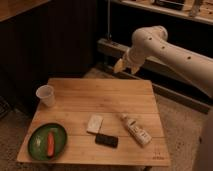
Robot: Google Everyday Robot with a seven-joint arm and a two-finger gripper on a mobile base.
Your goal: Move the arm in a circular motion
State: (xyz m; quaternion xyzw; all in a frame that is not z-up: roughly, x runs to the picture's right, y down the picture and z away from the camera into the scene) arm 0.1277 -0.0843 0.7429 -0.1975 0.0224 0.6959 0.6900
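Sweeping: arm [170, 47] raised above far edge of table [127, 97], behind & right of it, clear of all items.
Arm: thick, rigid, white, heavy-looking; nothing to grasp, moves itself. Gripper [121, 65] at pale tip, beyond table's back edge, holding nothing. On table: cup [45, 95], green plate [35, 145] w/ carrot [50, 143], bottle [136, 129], white block [94, 123], black item [106, 140].

1. My arm [172, 47] reaches in from the right, above the far edge of the tabletop [107, 97].
2. My gripper [121, 65] hangs there, touching nothing.
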